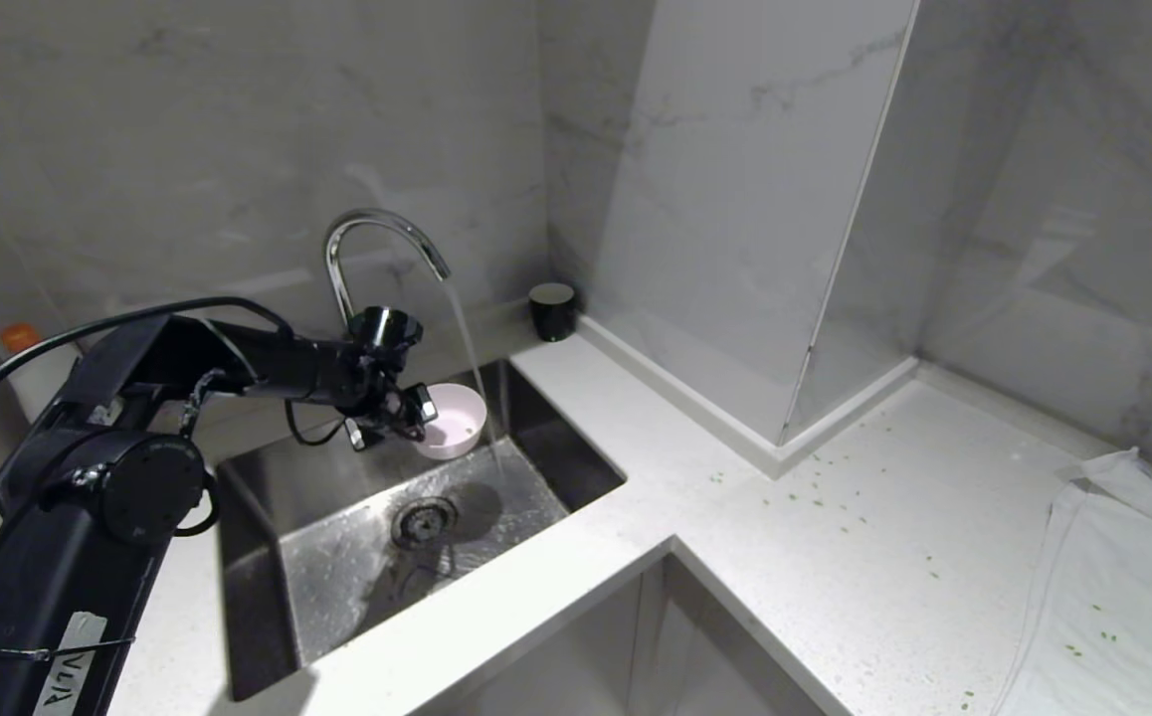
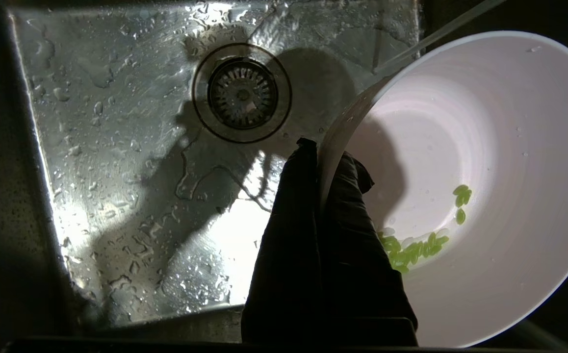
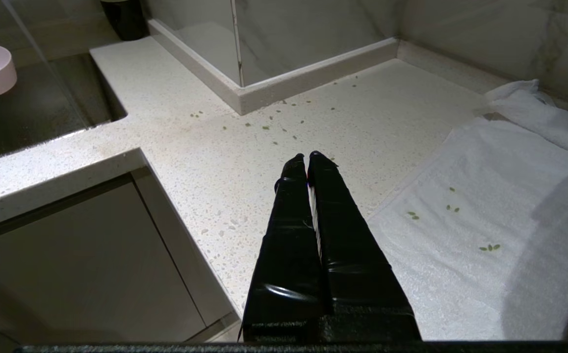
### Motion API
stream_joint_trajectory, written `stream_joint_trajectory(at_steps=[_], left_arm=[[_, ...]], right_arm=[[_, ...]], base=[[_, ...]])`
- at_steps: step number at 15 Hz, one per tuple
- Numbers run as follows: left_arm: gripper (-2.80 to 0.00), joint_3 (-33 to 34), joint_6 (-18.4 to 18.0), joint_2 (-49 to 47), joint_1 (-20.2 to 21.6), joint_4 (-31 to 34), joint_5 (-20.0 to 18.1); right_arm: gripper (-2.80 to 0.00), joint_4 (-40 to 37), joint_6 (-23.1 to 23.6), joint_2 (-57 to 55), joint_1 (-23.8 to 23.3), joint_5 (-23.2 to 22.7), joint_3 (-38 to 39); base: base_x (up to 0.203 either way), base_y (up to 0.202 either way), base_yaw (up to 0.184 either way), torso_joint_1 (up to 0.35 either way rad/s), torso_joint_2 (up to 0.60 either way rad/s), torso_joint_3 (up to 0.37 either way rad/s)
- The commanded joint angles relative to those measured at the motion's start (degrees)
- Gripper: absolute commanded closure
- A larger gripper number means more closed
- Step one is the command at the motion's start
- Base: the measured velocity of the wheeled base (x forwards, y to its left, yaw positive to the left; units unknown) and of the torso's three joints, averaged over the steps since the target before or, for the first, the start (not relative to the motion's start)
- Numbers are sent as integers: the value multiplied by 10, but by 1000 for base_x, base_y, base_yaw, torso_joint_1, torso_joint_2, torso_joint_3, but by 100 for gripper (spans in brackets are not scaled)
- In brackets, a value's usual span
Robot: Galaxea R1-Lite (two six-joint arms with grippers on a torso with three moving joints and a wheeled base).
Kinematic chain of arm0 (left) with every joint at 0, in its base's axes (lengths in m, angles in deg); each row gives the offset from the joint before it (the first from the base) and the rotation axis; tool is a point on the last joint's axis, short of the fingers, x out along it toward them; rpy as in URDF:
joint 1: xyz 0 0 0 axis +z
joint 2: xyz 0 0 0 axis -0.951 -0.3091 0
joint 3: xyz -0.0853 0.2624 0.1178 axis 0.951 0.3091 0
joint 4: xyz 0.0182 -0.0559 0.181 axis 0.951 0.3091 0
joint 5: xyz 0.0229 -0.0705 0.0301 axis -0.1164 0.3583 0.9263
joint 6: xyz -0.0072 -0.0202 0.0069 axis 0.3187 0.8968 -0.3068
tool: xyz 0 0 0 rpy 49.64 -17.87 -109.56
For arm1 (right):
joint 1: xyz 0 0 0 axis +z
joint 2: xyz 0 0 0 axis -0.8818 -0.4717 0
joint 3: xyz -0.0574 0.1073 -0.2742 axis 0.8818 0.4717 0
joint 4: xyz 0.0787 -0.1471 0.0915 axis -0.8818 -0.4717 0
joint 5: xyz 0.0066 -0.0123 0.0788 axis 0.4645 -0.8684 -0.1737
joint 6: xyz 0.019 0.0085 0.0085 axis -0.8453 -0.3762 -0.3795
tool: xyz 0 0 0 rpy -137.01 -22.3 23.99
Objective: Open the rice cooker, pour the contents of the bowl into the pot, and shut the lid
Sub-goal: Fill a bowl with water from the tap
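One pincer, the right (image 3: 308, 157), idles clenched high over the table (image 1: 835, 557). Mid-left, the left pincer (image 1: 415, 413) grasps the bowl (image 1: 457, 418) by its rim above the sink (image 1: 337, 557), green contents (image 2: 411, 250) inside, beside the tap's stream (image 1: 472, 348). Rinsing, seemingly; next, carry it level to the unseen cooker.

My left gripper (image 2: 321, 162) is clamped on the rim of the bowl (image 2: 485, 147), one finger inside, one outside. I see the contents (image 2: 414, 247), green bits, gathered low against its white wall. Beneath lies the wet steel sink (image 2: 117, 147) and its drain (image 2: 242, 92).
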Motion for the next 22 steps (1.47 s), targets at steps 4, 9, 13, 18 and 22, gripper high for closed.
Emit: stream_joint_trajectory(at_steps=[4,9,13,18,22], left_arm=[[0,25,1,35,-16,-1,-4],[0,33,-1,40,-18,-3,-1],[0,25,-3,34,-12,-4,0],[0,30,1,31,-5,-2,-1],[0,57,-7,35,-6,-4,0]], right_arm=[[0,0,0,0,1,0,0],[0,0,0,0,0,0,0],[0,0,0,0,0,0,0],[0,0,0,0,0,0,0],[0,0,0,0,1,0,0]], base=[[0,0,0,0,0,0],[183,0,1,2,-2,3],[194,0,1,0,-1,2],[183,0,2,-3,-21,-1],[153,0,-1,14,-60,-30]])
